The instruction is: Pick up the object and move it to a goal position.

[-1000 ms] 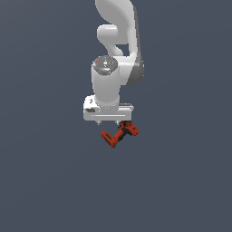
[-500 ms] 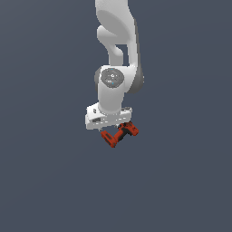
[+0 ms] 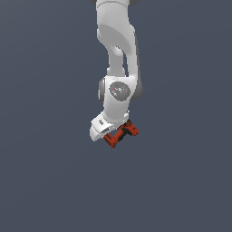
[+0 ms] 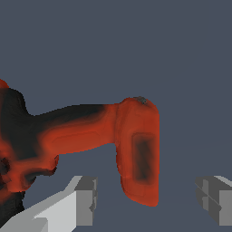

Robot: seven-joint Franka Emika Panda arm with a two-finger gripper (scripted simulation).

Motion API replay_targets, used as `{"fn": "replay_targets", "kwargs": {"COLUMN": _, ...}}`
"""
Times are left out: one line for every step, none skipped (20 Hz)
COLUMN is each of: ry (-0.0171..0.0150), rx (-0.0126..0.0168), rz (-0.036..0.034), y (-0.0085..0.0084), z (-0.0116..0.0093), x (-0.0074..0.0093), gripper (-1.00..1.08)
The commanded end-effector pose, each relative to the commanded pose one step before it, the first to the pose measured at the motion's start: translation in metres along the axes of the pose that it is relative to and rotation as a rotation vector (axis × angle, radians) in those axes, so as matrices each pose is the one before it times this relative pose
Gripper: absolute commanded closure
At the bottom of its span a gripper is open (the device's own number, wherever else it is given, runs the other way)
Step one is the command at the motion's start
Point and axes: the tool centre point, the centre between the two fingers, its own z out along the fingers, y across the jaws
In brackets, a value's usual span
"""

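Red-orange and black, the small drill-shaped object (image 3: 121, 134) lies still beneath the white two-finger gripper (image 3: 113, 134) of the white robot arm (image 3: 116, 50), resting on the plain dark grey-blue surface (image 3: 41, 113). From outside, the arm's wrist now leans over, its hand tipped toward the exterior view's left, where a second ago it hung nearly level, and half a second ago only partly tilted. The object has not swung with it: it lies in the same spot as before, below the hand, poking out toward the exterior view's right. The whole wrist also sits a touch lower in the picture than before. Up close in the wrist view, the object (image 4: 90, 145) fills the frame, its blocky base facing the camera with a dark panel on it and the handle running back to a black body. The grey fingertips (image 4: 86, 199) show well apart, one just beside the base, the other clear of it, so whether the jaws actually clamp the object I cannot tell.
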Motion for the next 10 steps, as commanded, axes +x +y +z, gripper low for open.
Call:
{"fn": "replay_targets", "kwargs": {"ry": -0.00841, "rx": -0.01208, "rz": -0.07468, "y": -0.00071, "z": 0.00768, "x": 0.00193, "gripper": -0.6}}
{"fn": "replay_targets", "kwargs": {"ry": -0.00287, "rx": -0.00355, "rz": -0.02409, "y": -0.00033, "z": 0.00257, "x": 0.00065, "gripper": -0.6}}
{"fn": "replay_targets", "kwargs": {"ry": -0.00263, "rx": -0.00317, "rz": -0.02203, "y": -0.00031, "z": 0.00234, "x": 0.00061, "gripper": -0.6}}
{"fn": "replay_targets", "kwargs": {"ry": -0.00238, "rx": -0.00281, "rz": -0.01995, "y": -0.00029, "z": 0.00212, "x": 0.00057, "gripper": -0.6}}
{"fn": "replay_targets", "kwargs": {"ry": -0.00213, "rx": -0.00246, "rz": -0.01786, "y": -0.00026, "z": 0.0019, "x": 0.00052, "gripper": -0.6}}
{"fn": "replay_targets", "kwargs": {"ry": -0.00189, "rx": -0.00214, "rz": -0.01578, "y": -0.00024, "z": 0.00167, "x": 0.00047, "gripper": -0.6}}
{"fn": "replay_targets", "kwargs": {"ry": -0.00163, "rx": -0.00182, "rz": -0.01368, "y": -0.00021, "z": 0.00145, "x": 0.00041, "gripper": -0.6}}
{"fn": "replay_targets", "kwargs": {"ry": -0.00139, "rx": -0.00153, "rz": -0.0116, "y": -0.00019, "z": 0.00122, "x": 0.00036, "gripper": -0.6}}
{"fn": "replay_targets", "kwargs": {"ry": -0.00113, "rx": -0.00123, "rz": -0.00948, "y": -0.00015, "z": 0.001, "x": 0.00029, "gripper": -0.6}}
{"fn": "replay_targets", "kwargs": {"ry": -0.00088, "rx": -0.00095, "rz": -0.00739, "y": -0.00012, "z": 0.00078, "x": 0.00023, "gripper": -0.6}}
